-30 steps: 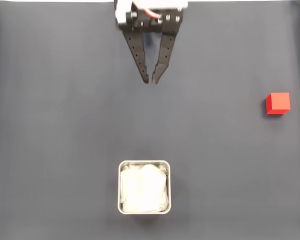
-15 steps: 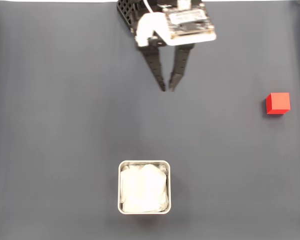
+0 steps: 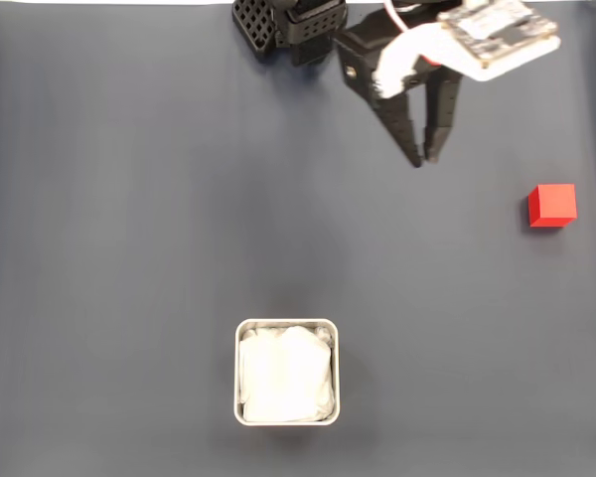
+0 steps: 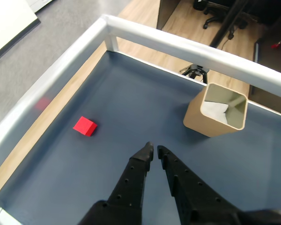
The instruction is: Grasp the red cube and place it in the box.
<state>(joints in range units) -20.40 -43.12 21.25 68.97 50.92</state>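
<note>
Dark blue matting covers the table. Nearest in the wrist view, the gripper [image 4: 154, 151] carries nothing, its black fingers nearly touching at the tips. Over the last second it has swung rightward in the fixed view [image 3: 424, 159], toward the red cube [image 3: 552, 205], which has not moved and sits well apart still. Farther off stands the box [image 4: 219, 110], probably empty apart from its white lining. The approach has only begun.
</note>
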